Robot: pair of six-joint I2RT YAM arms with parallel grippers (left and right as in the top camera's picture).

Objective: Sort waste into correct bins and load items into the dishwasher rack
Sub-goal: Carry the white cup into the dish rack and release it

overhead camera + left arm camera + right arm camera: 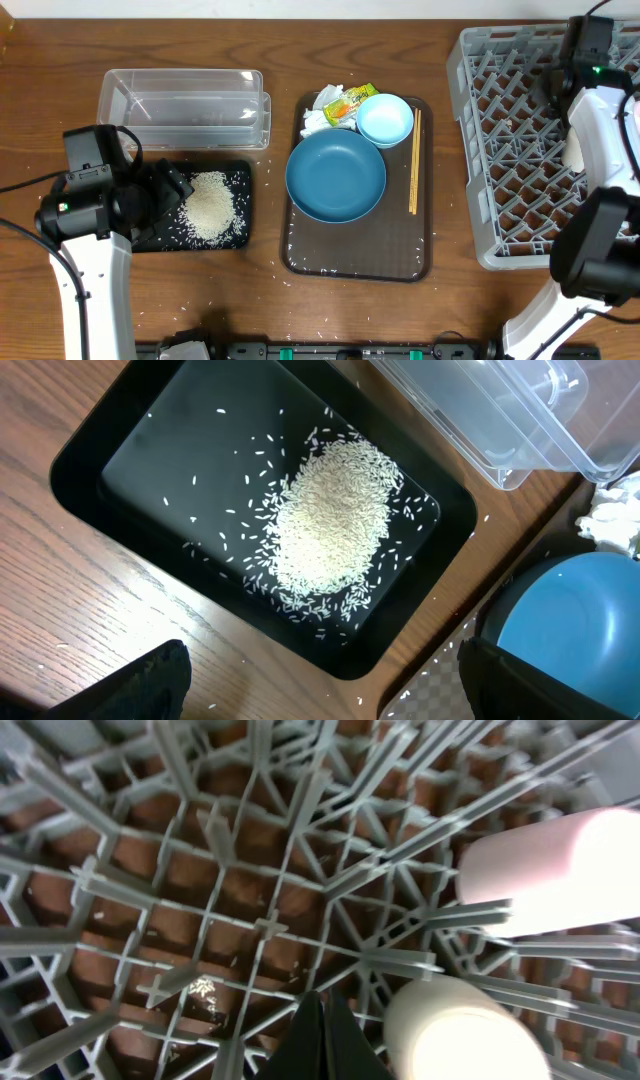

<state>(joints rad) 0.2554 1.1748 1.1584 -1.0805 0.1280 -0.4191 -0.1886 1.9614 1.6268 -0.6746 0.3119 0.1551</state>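
White rice grains (330, 530) lie heaped in the black tray (110, 460), which also shows in the overhead view (240, 175). My left gripper (325, 690) is open and empty, above the tray's near corner. The clear tub (185, 105) stands behind it. The large blue bowl (335, 175), small light-blue bowl (385, 118), chopsticks (414, 160), napkin (316, 118) and yellow-green wrapper (348, 103) sit on the brown serving tray. My right gripper (320, 1005) is shut and empty over the grey rack (510, 150). A pink cup (560, 870) and a white cup (460, 1030) lie in the rack.
The brown serving tray (355, 255) lies mid-table between black tray and rack, with stray rice grains on it and on the wood around it. The right arm (600, 110) reaches over the rack's right side.
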